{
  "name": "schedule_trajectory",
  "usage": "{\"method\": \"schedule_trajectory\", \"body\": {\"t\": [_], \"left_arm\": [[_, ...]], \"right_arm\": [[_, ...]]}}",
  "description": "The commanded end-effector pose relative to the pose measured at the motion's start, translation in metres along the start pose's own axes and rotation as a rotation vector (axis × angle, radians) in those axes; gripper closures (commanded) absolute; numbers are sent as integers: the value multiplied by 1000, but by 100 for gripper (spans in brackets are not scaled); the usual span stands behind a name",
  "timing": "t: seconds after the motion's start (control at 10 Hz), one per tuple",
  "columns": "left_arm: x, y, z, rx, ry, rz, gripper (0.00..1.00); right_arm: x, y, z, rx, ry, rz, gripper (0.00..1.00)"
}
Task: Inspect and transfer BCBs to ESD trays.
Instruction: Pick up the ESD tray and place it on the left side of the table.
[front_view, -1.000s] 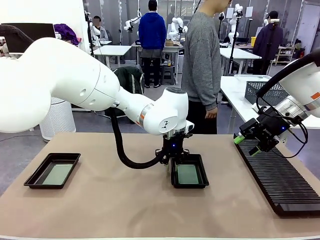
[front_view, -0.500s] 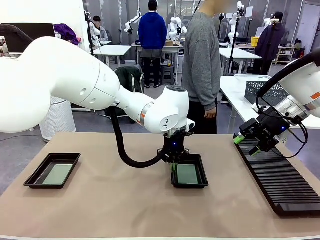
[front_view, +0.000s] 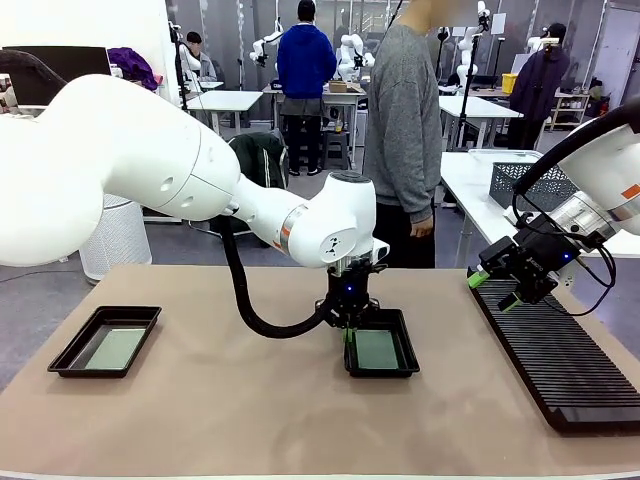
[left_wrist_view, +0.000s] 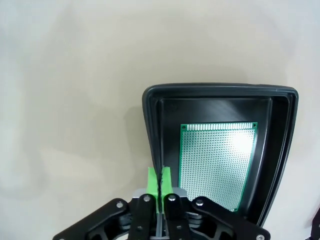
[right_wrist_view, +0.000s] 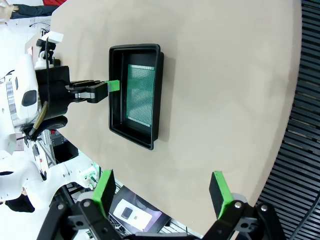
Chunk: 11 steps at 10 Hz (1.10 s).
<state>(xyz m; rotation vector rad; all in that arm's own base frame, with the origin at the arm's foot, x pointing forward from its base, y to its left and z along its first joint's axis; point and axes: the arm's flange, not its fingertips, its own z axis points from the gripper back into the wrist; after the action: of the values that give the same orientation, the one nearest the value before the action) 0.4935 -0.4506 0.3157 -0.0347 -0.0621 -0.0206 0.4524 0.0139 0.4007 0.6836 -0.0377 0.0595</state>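
Note:
Two black ESD trays lie on the tan table. The left ESD tray holds a green BCB. The middle ESD tray holds another BCB flat on its floor. My left gripper points down at the middle tray's left side and is shut on that rim. Above the rack at the right, my right gripper hangs open with nothing between its fingers.
A long black ribbed rack runs along the table's right side. A grey mesh basket sits on the white table behind it. A person in a grey sweater stands at the far edge.
My left gripper's fingers have closed on the middle tray's left rim, and the tray has shifted a little to the right. The right arm has not moved.

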Motion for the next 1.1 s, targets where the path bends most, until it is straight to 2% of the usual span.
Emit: {"method": "schedule_trajectory", "body": {"t": [0.0, 0.9, 1.0], "left_arm": [[0, 0, 1, 4, -7, -7, 100], [0, 0, 1, 4, -7, -7, 100], [-1, -1, 0, 0, -1, -2, 97]], "right_arm": [[0, 1, 1, -14, -3, -14, 0], [0, 1, 1, -14, -3, -14, 0], [0, 1, 1, -14, -3, -14, 0]]}}
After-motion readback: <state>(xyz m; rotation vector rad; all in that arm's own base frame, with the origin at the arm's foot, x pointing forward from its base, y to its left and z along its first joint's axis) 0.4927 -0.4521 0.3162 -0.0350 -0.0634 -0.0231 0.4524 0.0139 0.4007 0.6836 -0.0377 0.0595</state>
